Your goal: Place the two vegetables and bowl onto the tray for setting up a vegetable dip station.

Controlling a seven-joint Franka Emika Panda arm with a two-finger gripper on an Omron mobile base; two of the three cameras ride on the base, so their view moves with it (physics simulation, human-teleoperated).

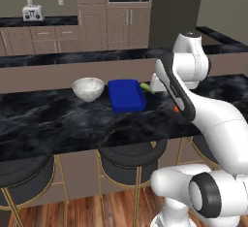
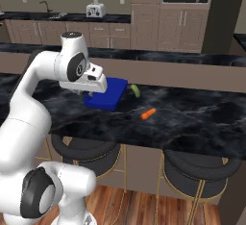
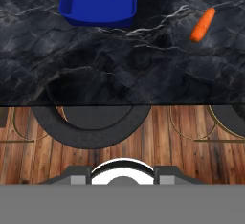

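Carrot (image 3: 203,25) is lying loose on the black counter (image 3: 95,70), ahead of the gripper and off to its right, nothing yet on the tray.

Gripper (image 2: 89,93) is hanging over the counter's near edge with nothing between its fingers; how wide they are standing I cannot tell. Nearest along its line of sight, the carrot is resting with its long axis tilted, tip pointing up-right in the hand view. Farther ahead and to the left, the blue tray (image 3: 98,5) is sitting empty. Beyond it, the yellow-green vegetable (image 1: 147,88) is lying against the tray's far corner, and the speckled bowl (image 1: 88,89) is standing just beside the tray's other side.
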